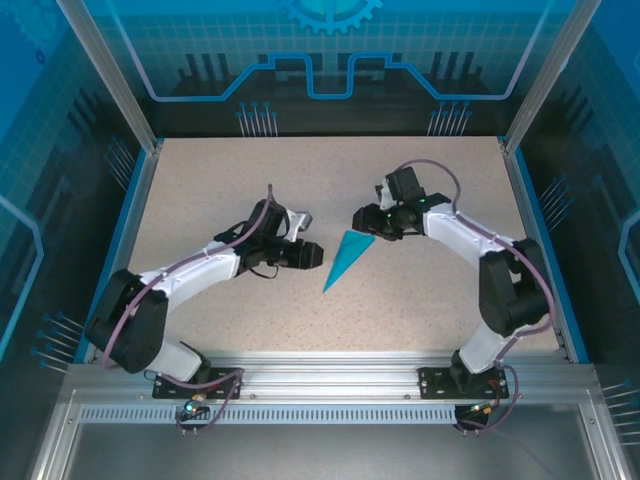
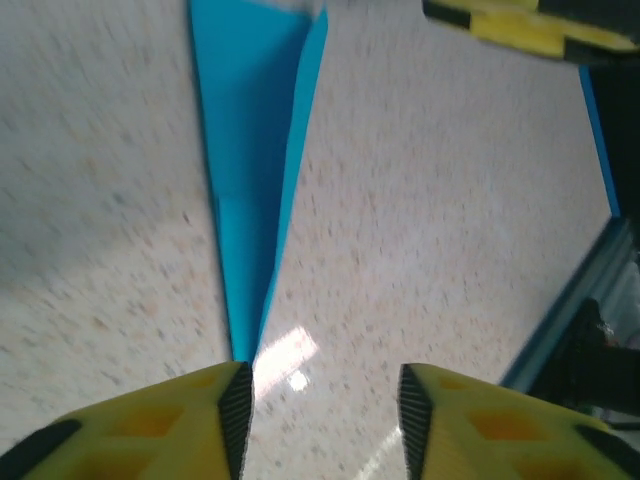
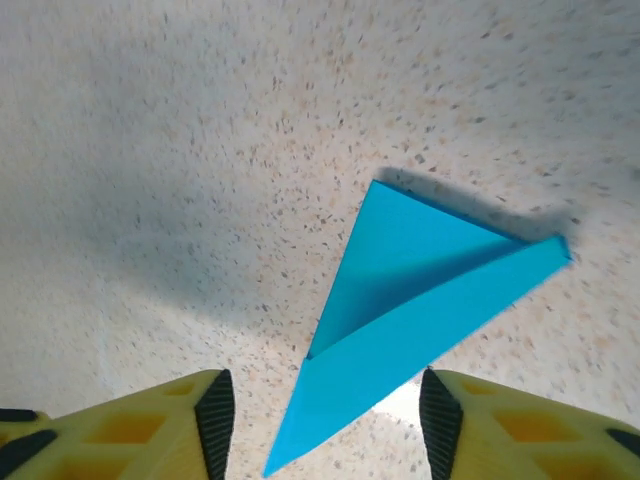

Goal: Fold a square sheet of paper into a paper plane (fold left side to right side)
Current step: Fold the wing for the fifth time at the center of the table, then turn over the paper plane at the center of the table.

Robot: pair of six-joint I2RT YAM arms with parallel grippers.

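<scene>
**Lying loose on the worktop point(image 1: 200, 190), the paper plane point(image 1: 348, 258) sits between two parted grippers**

The paper plane is a slim teal-blue dart near the middle of the speckled beige worktop. In the top view its sharp tip points near-left and its broad tail far-right. Neither arm holds it.

In the right wrist view the paper plane point(image 3: 420, 300) shows a long centre crease, with one flap lifted a little off the other (a thin shadow falls along its far edge). In the left wrist view the paper plane point(image 2: 255, 170) runs away from the camera as a narrow wedge, its tip ending just beside the black pad of one finger point(image 2: 237, 405).

The left gripper point(image 1: 312, 254) is just beside the dart's left edge. Its yellow fingers stand apart with only bare worktop between them point(image 2: 322, 410).

The right gripper point(image 1: 362, 221) is close to the far-left corner of the tail. Its jaws are also spread point(image 3: 325, 420), and a narrow end of the paper shows in the gap between them without being pinched.

Both arms reach inward from bases bolted to an aluminium rail point(image 1: 320, 375) at the near edge. Blue-lit panels point(image 1: 330, 60) enclose the far side.
</scene>
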